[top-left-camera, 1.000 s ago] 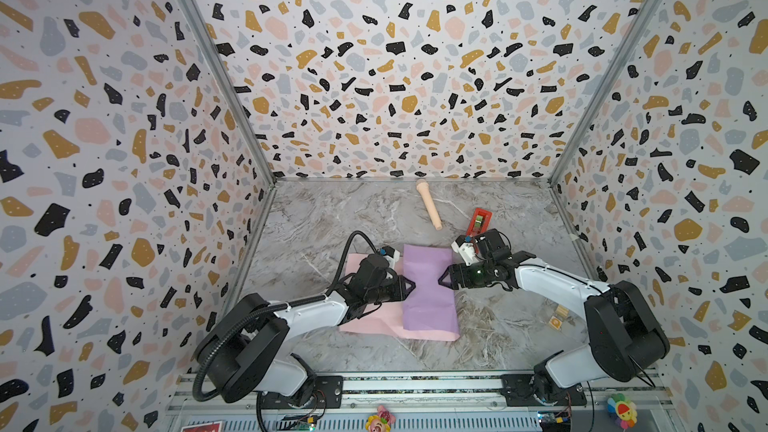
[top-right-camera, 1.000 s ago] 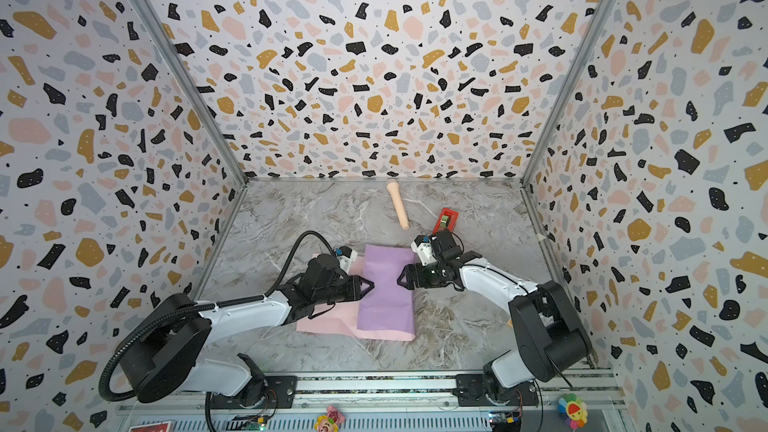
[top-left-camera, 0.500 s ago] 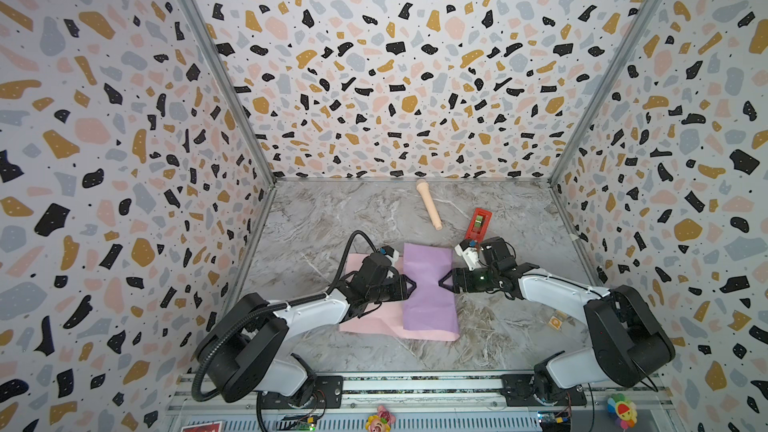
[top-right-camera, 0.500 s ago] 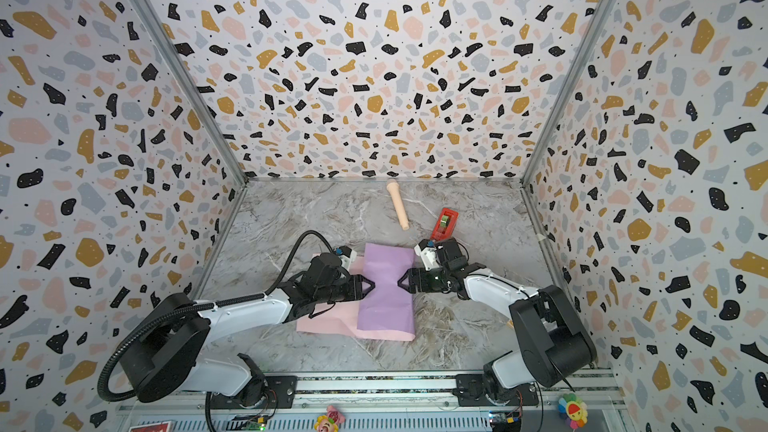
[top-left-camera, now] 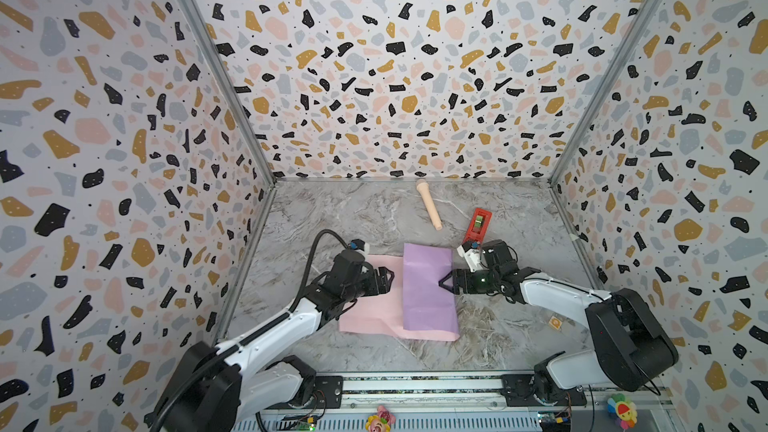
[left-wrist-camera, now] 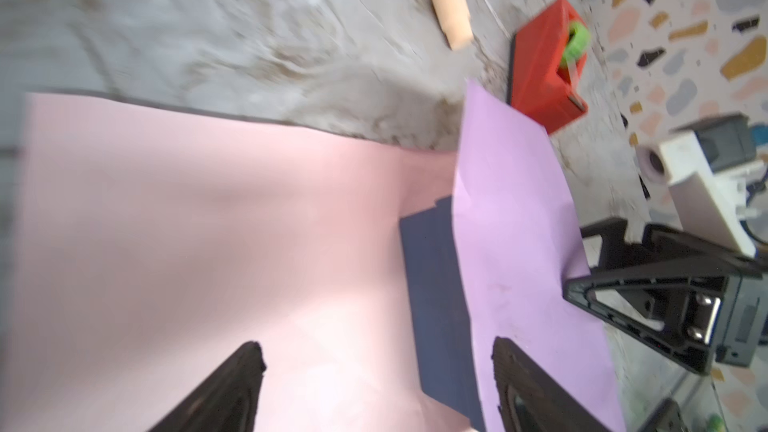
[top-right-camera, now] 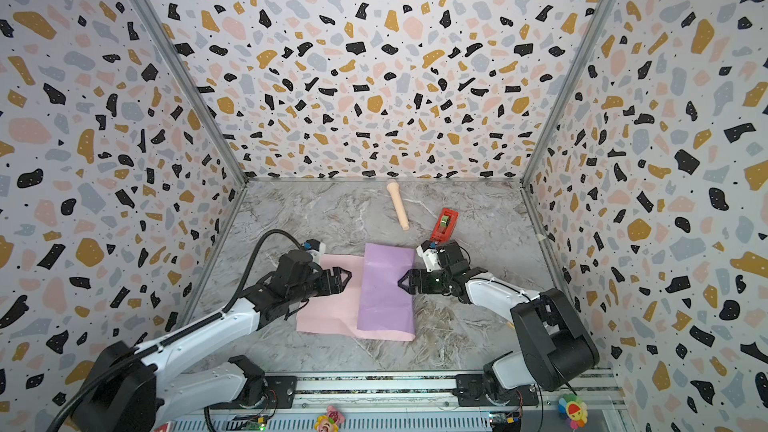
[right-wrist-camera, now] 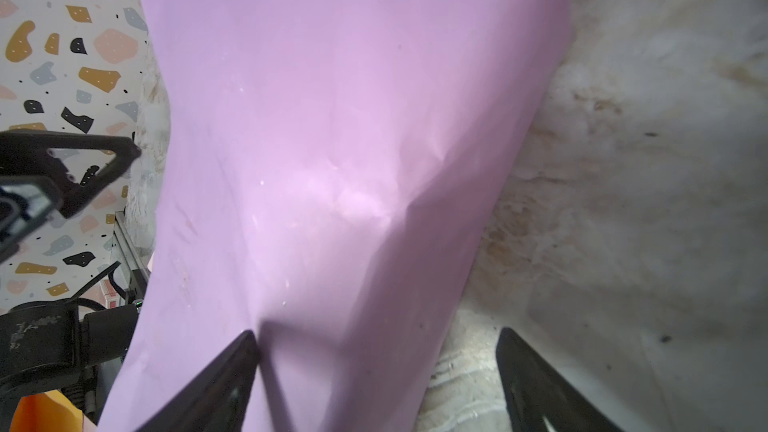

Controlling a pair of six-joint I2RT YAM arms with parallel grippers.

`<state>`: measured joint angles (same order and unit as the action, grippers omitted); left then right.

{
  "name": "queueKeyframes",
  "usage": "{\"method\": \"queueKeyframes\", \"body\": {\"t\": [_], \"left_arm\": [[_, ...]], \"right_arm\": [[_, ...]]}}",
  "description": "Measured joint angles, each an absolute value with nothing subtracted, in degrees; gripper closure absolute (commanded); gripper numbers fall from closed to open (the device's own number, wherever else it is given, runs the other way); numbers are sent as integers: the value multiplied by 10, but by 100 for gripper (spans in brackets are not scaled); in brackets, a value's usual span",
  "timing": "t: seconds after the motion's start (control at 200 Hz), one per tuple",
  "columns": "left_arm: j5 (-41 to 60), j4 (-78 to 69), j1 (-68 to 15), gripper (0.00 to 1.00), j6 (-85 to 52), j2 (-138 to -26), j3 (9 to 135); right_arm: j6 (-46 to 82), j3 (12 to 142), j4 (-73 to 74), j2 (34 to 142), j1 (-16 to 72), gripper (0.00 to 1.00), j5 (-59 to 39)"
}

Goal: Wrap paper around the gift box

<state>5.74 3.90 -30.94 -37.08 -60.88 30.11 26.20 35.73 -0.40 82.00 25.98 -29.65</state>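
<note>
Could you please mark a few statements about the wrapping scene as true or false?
1. The lilac flap of the thin pink-and-lilac paper lies over the dark navy gift box. True.
2. The left gripper is shut on the paper. False: it is open, holding nothing.
3. The red tape dispenser stands on the paper. False: it stands on the grey marble table, beyond the paper.
4. The beige toy microphone lies apart from the paper. True.
</note>
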Motion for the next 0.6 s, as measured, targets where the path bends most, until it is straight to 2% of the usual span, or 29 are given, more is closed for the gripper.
{"method": "queueKeyframes", "body": {"t": [0.205, 0.601], "left_arm": [[5, 105, -240, 15, -399, -519, 230], [-40, 185, -244, 15, -486, -448, 173]], "right_arm": [[265, 357, -4, 820, 260, 11, -296], [265, 357, -5, 820, 260, 11, -296]]}}
